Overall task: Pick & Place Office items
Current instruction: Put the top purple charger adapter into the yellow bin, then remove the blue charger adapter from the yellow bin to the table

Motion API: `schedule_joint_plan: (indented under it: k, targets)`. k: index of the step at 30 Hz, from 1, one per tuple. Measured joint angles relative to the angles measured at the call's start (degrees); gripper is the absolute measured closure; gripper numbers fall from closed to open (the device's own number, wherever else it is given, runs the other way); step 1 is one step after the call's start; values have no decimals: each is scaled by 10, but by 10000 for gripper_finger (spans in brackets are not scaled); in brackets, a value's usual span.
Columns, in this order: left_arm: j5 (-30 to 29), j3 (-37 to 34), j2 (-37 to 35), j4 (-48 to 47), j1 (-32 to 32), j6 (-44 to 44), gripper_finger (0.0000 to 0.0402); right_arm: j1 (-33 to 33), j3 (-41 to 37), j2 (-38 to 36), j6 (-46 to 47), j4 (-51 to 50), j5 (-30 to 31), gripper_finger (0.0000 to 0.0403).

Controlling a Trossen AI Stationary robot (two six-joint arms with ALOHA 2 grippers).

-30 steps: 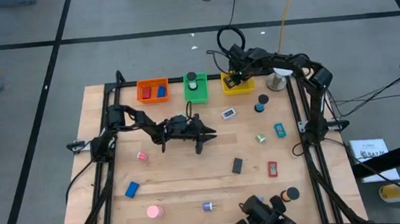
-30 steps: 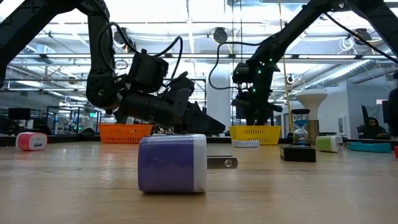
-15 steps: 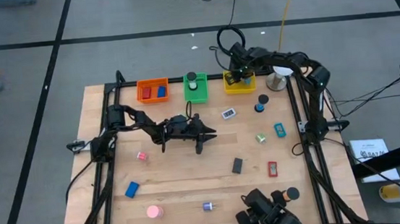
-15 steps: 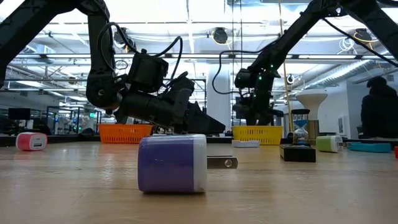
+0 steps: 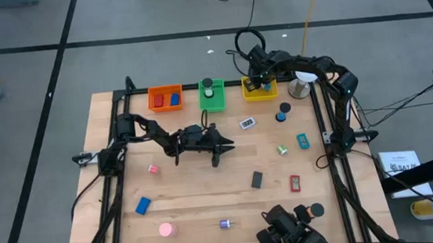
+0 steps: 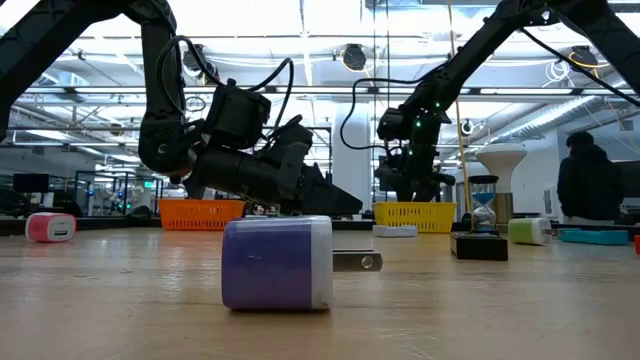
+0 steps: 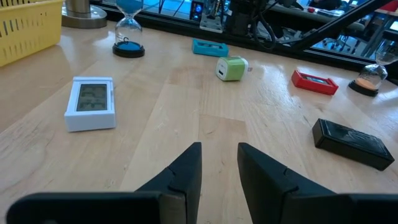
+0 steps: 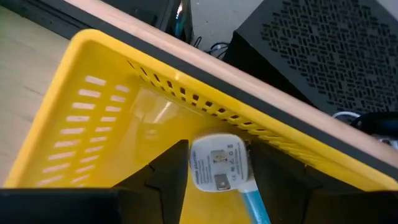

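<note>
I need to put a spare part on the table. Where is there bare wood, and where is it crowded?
Bare wood lies between the pink piece, the blue block and the black block. It is crowded near the green charger, teal piece and red piece.
</note>
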Motion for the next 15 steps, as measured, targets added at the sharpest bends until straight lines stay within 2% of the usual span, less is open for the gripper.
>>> schedule_joint_plan:
  k: [8, 15]
  targets:
    - [0, 0, 0, 0, 0, 1, 298, 0, 0, -38, -61, -34, 1, 186]
    - [0, 0, 0, 0, 0, 1, 298, -1, 0, -51, -156, -95, 0, 195]
